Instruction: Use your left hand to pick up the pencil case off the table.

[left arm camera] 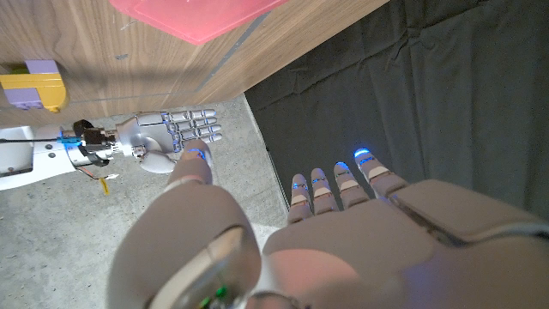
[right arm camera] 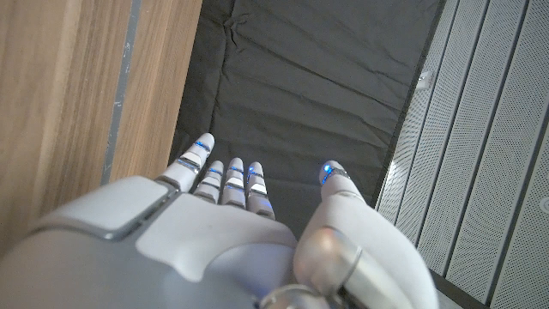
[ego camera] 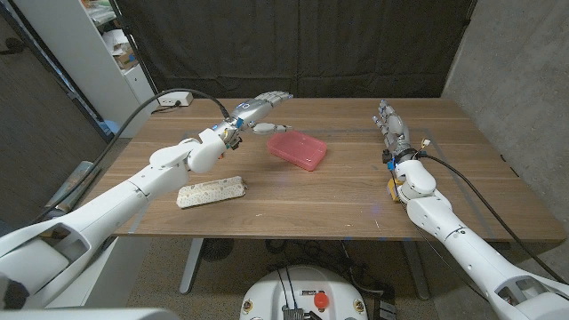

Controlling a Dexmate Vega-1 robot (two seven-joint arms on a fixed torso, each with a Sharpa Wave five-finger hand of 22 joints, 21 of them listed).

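Near the middle of the table [ego camera: 356,191] lies your pencil case [ego camera: 298,149], a pink, flat box. It looks rigid, light and smooth, so take it across its short width. Its long axis runs diagonally, one end toward your left hand [ego camera: 260,110], which hovers just beside it, fingers spread, holding nothing. Well apart from the pencil case, your right hand [ego camera: 392,126] waits with fingers straight.
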